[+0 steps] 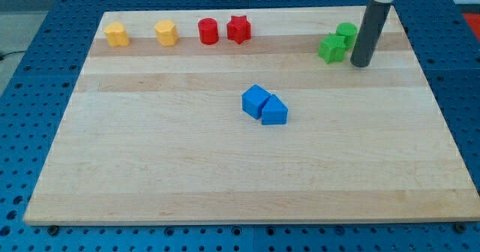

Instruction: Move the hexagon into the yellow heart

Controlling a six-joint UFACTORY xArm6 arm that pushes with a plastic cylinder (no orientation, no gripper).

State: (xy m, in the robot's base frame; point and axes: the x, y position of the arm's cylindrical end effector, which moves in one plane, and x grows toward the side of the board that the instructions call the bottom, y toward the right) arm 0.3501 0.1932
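A yellow heart block sits at the top left of the wooden board. A yellow hexagon block stands just to its right, with a small gap between them. My tip is far off at the view's top right, just right of two green blocks, a star and a round one. The tip is far from both yellow blocks.
A red round block and a red star block stand right of the yellow hexagon along the top edge. Two blue blocks touch each other near the board's middle.
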